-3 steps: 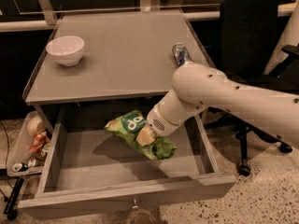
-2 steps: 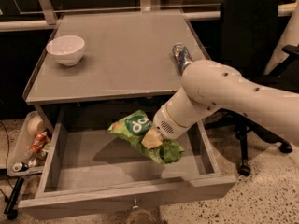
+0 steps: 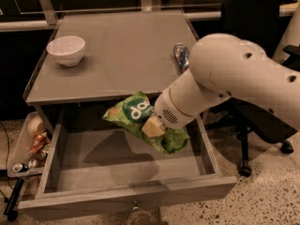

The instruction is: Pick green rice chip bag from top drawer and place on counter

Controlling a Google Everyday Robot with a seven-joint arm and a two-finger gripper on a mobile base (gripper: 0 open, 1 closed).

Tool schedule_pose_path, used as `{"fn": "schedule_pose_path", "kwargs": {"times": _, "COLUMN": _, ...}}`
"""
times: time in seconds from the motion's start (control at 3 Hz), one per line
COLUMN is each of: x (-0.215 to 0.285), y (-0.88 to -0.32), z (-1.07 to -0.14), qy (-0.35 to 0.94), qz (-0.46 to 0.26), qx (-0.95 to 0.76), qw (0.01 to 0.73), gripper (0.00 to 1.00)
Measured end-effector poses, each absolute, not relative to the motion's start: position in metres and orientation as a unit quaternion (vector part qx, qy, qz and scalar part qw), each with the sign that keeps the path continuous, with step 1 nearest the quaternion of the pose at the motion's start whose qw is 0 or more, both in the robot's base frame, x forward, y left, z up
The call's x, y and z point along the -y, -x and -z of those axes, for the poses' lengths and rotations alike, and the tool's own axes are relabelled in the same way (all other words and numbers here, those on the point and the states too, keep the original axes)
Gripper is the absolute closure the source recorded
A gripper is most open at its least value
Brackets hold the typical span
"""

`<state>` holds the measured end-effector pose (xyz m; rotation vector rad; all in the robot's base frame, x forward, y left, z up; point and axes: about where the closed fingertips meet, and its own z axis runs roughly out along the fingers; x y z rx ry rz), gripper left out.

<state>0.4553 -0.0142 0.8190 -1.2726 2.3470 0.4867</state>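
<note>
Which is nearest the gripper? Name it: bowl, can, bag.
The green rice chip bag: the gripper holds it above the drawer; bowl and can sit away.

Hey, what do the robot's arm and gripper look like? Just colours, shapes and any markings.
The arm is a thick, smooth, off-white tube with rounded joints and a few small dark holes in its shell. Its round wrist end has a patch of dark vent slots. No cables show. The gripper, shut on the green rice chip bag above the top drawer, shows only as a pale tan block.
</note>
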Motion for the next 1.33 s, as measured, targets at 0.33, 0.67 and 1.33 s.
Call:
{"fn": "schedule_pose_path", "kwargs": {"times": 0.33, "x": 0.0, "y": -0.466, "z": -0.855, "qy": 0.473, "qz": -0.154, "qx": -0.831, "qw": 0.246, "gripper": 1.0}}
{"fn": "schedule_pose_path", "kwargs": {"times": 0.67, "x": -0.017, "y": -0.495, "z": -0.877, "qy": 0.478, "qz": -0.151, "qx": -0.822, "qw": 0.271, "gripper": 1.0}}
{"fn": "schedule_pose_path", "kwargs": {"times": 1.33, "x": -0.051, "y": -0.582, "z": -0.877, "qy": 0.472, "qz": -0.163, "qx": -0.814, "qw": 0.296, "gripper": 1.0}}
